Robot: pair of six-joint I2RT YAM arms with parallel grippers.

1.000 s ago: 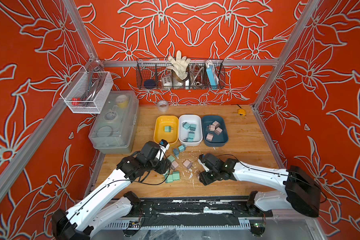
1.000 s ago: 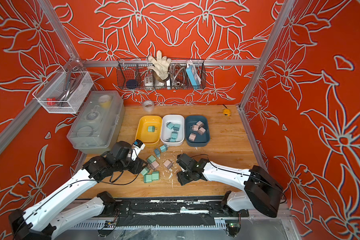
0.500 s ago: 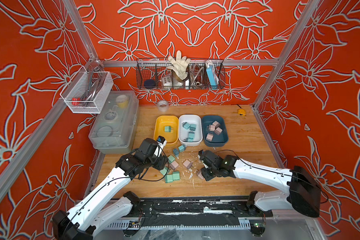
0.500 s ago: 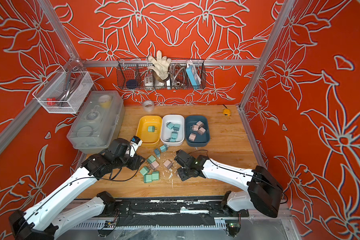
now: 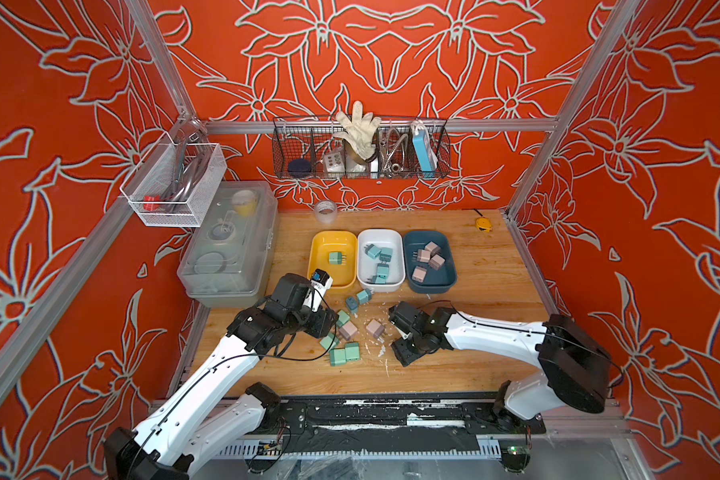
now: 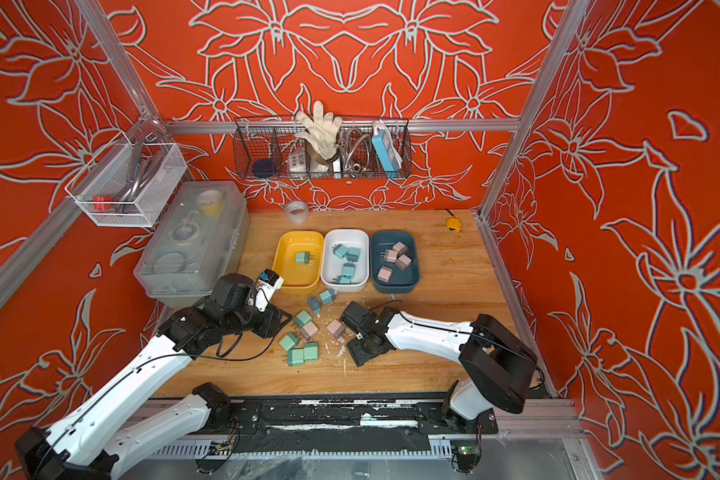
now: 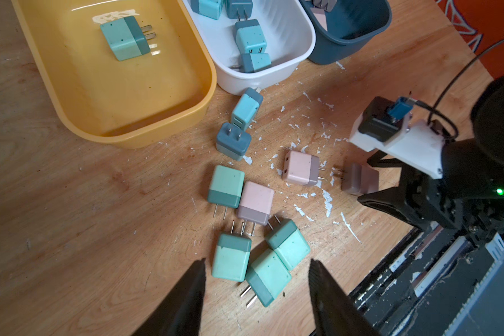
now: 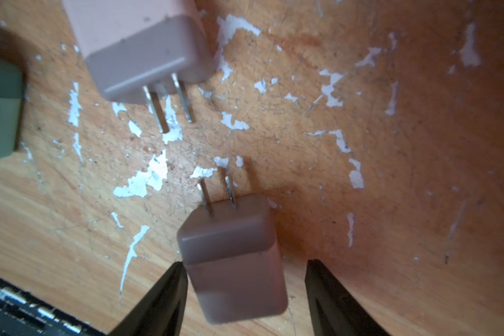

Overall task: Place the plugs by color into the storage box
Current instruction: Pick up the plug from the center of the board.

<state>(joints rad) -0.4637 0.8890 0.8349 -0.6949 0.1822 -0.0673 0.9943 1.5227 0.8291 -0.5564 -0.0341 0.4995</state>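
R gripper (image 8: 245, 261) sits spread around a mauve plug (image 8: 233, 261) lying on the table (image 8: 361, 174). One finger touches it, the other shows a gap, so prob. not clamped. L gripper (image 7: 256, 261) hangs released above mint plugs (image 7: 230, 259). Behind them, yellow tray (image 5: 333, 277) holds 1 mint, white tray (image 5: 381, 237) teal, blue tray (image 5: 437, 279) mauve.

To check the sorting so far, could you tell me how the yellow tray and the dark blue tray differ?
The yellow tray holds a single mint green plug; the dark blue tray holds four pink plugs. The yellow tray lies nearest the translucent lidded box; the dark blue tray lies farthest from it. Both are shallow, rounded trays flanking the white tray.
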